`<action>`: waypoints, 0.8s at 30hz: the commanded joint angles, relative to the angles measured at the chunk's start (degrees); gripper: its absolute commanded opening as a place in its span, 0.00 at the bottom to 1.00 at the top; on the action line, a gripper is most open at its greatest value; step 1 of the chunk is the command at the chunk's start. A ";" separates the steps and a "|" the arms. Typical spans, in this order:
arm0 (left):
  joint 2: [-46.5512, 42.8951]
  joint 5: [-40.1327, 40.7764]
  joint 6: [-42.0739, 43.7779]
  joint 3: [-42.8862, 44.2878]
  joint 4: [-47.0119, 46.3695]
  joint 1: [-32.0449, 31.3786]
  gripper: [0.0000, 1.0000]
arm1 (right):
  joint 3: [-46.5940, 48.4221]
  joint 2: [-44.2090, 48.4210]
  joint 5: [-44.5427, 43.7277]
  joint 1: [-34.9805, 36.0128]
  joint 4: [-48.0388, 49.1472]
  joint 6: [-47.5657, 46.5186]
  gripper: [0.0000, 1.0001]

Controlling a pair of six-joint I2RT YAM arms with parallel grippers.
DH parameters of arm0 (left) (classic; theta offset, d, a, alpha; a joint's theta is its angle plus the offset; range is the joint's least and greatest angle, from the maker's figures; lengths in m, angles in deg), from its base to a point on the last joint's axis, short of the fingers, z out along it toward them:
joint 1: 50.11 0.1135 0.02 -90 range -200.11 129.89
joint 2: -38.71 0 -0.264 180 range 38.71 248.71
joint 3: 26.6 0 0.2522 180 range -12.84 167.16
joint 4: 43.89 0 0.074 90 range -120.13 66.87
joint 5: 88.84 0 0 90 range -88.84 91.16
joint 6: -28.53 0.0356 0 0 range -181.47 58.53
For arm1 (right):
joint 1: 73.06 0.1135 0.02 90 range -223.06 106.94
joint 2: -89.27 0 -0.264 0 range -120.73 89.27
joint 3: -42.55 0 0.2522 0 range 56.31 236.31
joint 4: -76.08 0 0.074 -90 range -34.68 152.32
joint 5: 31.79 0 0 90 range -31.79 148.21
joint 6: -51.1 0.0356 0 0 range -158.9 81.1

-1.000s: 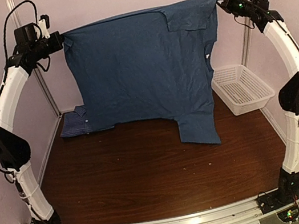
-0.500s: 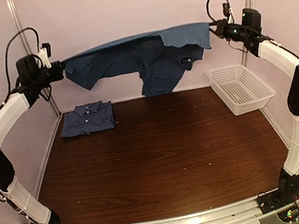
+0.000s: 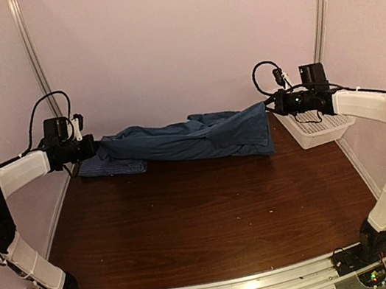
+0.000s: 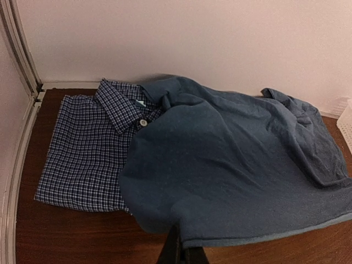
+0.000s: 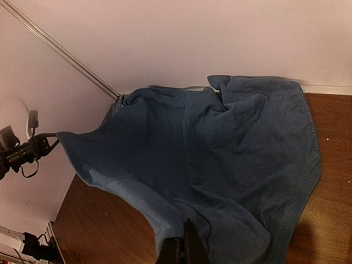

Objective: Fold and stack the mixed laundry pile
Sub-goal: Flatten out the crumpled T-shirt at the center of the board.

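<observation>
The teal-blue t-shirt (image 3: 192,138) hangs low and stretched between both grippers, sagging onto the far part of the table. My left gripper (image 3: 95,147) is shut on its left edge; the wrist view shows the hem (image 4: 264,234) pinched at my closed fingers. My right gripper (image 3: 269,103) is shut on the shirt's right edge, with cloth (image 5: 220,165) spreading out from the closed fingers. The folded blue-and-white checked shirt (image 3: 111,168) lies at the far left, partly covered by the t-shirt; its collar and a button show in the left wrist view (image 4: 91,148).
A white lattice basket (image 3: 313,127) stands at the far right, just behind my right gripper. The back wall and side frame posts are close behind the garments. The brown table (image 3: 213,216) extends toward the arm bases.
Both grippers have dropped from head height to a hand's length above the table. The t-shirt went from hanging spread out to a low, bunched band lying partly over the checked shirt.
</observation>
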 commanded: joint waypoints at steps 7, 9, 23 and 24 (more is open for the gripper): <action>-29.20 -2.32 -1.88 -12.22 14.95 -0.32 0.00 | -10.41 22.33 -2.97 1.55 -13.05 -1.05 0.00; -33.86 -3.07 -2.84 -15.62 19.18 -1.78 0.00 | -15.37 27.85 -3.98 2.82 -14.18 1.01 0.00; -42.90 3.82 -22.17 -30.57 33.24 -15.68 0.00 | -45.52 46.54 -7.69 5.51 -16.50 14.47 0.00; -43.18 3.70 -22.79 -30.82 33.88 -15.76 0.00 | -46.11 47.44 -7.84 5.59 -17.05 15.12 0.00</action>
